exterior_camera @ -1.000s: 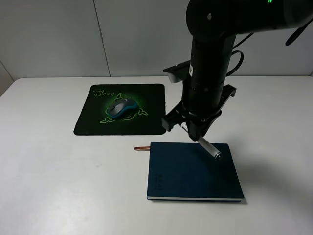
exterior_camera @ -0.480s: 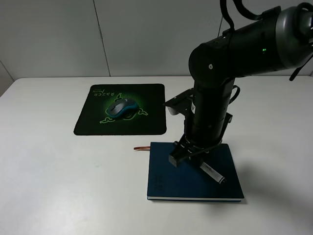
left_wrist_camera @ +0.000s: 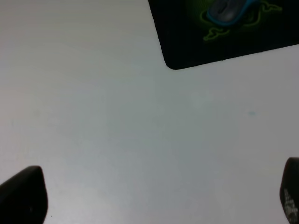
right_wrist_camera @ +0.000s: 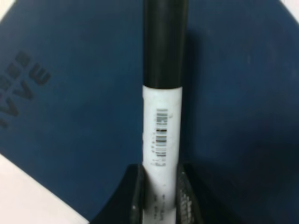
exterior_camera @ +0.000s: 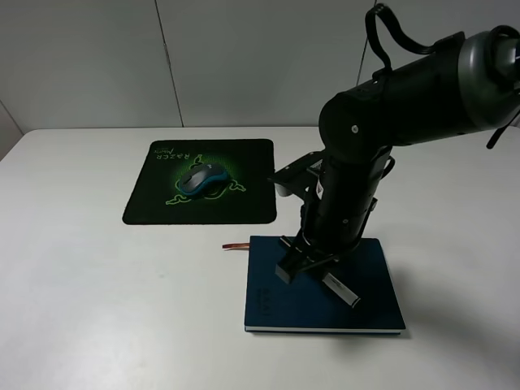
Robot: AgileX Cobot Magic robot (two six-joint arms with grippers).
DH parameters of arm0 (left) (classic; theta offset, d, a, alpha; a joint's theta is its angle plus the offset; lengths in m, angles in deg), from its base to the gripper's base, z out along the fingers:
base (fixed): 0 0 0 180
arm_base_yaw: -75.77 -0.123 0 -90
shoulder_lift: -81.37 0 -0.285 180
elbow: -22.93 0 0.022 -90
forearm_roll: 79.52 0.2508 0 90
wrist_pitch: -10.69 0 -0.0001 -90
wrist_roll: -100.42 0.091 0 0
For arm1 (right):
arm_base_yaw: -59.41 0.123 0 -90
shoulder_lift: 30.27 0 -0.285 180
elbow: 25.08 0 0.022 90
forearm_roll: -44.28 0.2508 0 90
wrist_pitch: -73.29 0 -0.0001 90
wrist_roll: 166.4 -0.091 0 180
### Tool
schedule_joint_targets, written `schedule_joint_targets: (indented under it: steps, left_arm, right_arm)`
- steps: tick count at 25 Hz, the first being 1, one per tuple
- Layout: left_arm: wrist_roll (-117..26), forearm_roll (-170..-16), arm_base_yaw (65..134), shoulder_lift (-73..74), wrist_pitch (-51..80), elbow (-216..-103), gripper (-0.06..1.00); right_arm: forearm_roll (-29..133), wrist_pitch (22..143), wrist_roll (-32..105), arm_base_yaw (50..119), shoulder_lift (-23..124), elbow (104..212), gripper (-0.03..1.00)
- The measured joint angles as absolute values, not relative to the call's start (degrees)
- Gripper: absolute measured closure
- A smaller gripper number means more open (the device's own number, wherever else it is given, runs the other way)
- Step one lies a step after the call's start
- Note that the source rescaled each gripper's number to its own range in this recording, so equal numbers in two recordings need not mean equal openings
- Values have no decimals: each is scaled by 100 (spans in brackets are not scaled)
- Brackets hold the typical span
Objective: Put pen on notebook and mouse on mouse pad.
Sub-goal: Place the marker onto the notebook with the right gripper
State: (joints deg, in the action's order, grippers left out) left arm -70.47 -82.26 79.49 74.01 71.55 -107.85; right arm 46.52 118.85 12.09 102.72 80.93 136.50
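Observation:
The white pen (exterior_camera: 342,289) with its black cap (right_wrist_camera: 164,42) is clamped between the fingers (right_wrist_camera: 135,196) of my right gripper (exterior_camera: 315,266), which is shut on its barrel. It is held low over the navy notebook (exterior_camera: 272,302), slanting toward the near right corner; I cannot tell whether it touches the cover. In the right wrist view the pen (right_wrist_camera: 161,126) lies across the notebook (right_wrist_camera: 79,79). The grey and teal mouse (exterior_camera: 201,179) sits on the black mouse pad (exterior_camera: 146,207) with its green logo. My left gripper (left_wrist_camera: 156,196) stands open above bare table, a short way from the mouse pad (left_wrist_camera: 224,44) and the mouse (left_wrist_camera: 229,9).
The notebook's reddish ribbon (exterior_camera: 236,246) sticks out toward the mouse pad. White table (exterior_camera: 97,301) stretches to the left and front. A grey wall stands behind the table's far edge. The right arm's bulky links (exterior_camera: 390,89) tower over the notebook's far side.
My right gripper has come down and toward the near side with the pen, from above the notebook's far edge to low over its cover. The mouse and pad have not moved.

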Motion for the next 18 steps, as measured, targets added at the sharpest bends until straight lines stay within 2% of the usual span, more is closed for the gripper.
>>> schedule_joint_targets:
  steps: [8, 18]
  left_arm:
    - [-7047, -8226, 7949, 7401, 7155, -10785, -6]
    - [-7047, -8226, 7949, 7401, 7155, -10785, -6]
  right_arm:
    - [4599, 11335, 1209, 10272, 8093, 13604, 97]
    - [4481, 11424, 1124, 10272, 8183, 13604, 97]
